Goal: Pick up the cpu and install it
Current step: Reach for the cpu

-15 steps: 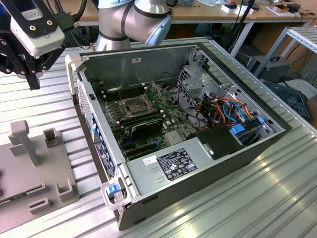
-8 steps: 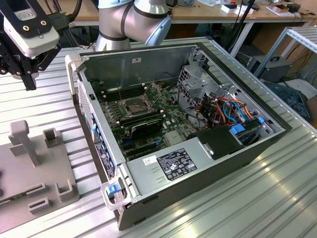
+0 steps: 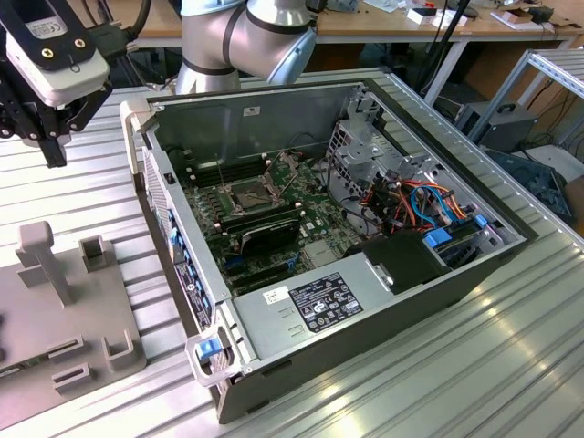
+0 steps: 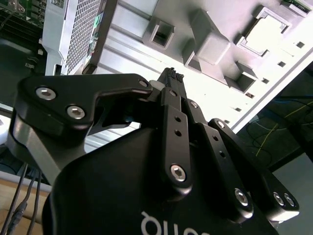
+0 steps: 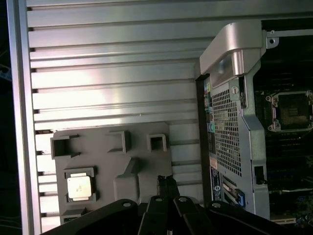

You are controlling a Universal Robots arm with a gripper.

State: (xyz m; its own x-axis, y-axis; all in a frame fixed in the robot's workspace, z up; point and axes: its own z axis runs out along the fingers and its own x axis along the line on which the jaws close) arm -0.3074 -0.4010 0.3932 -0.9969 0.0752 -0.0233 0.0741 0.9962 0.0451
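Observation:
The cpu [image 5: 79, 187], a small square chip with a dull silver top, lies flat in a square pocket of the grey fixture plate [image 5: 142, 161] in the first wrist view. My gripper [image 5: 166, 181] hangs well above the plate with its fingers pressed together and nothing between them; the cpu is off to one side of the fingertips. In the exterior view the gripper [image 3: 55, 148] is high at the far left, above the ribbed table and behind the fixture plate [image 3: 55, 301]. The fingertips [image 4: 172, 74] also look closed in the second wrist view. The empty dark socket [image 3: 248, 193] sits on the motherboard inside the open case.
The open computer case [image 3: 365, 301] fills the middle of the ribbed metal table [image 3: 511, 347], to the exterior view's right of the fixture. Upright grey posts [image 3: 41, 255] and small holders stand on the fixture. Cables and drive bays crowd the case's right side. The socket [image 5: 293, 110] shows beyond the case's perforated wall [image 5: 227, 132].

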